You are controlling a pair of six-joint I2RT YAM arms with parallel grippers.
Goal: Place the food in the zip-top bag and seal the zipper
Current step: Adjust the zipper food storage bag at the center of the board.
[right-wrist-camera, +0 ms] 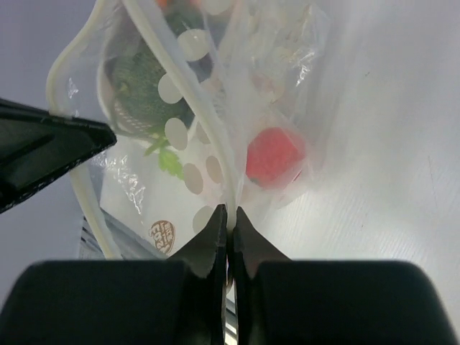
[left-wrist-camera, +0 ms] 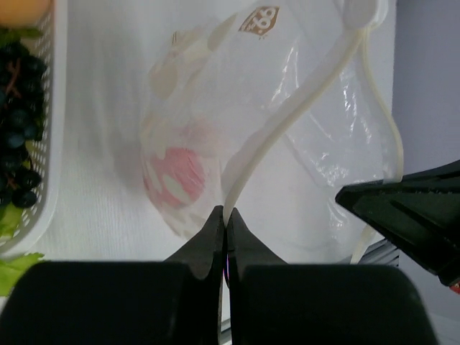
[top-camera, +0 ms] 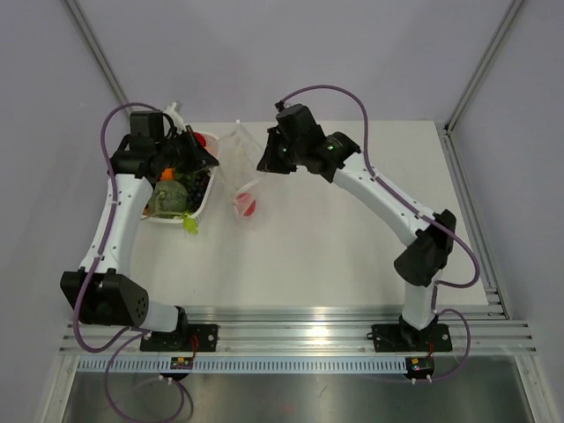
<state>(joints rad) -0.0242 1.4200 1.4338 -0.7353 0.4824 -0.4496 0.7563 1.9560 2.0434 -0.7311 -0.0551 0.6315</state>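
The clear zip-top bag [top-camera: 240, 167] hangs open between my two grippers above the table. My left gripper [left-wrist-camera: 226, 214] is shut on its whitish zipper strip [left-wrist-camera: 287, 122], which curves up and away from the jaws. My right gripper [right-wrist-camera: 230, 212] is shut on the opposite zipper edge [right-wrist-camera: 208, 122]. A red toy piece [top-camera: 248, 206] lies in the bottom of the bag; it also shows in the left wrist view [left-wrist-camera: 176, 176] and the right wrist view [right-wrist-camera: 274, 154]. Dark purple grapes [left-wrist-camera: 18, 144], a green leafy piece [top-camera: 167, 198] and an orange piece [top-camera: 167, 174] lie in the white tray [top-camera: 201, 210].
The white tray stands at the table's left, just left of the bag, with a green leaf [top-camera: 190, 226] at its near edge. A red ball [top-camera: 202, 139] sits behind the left gripper. Metal rails [top-camera: 300, 317] run along the near edge.
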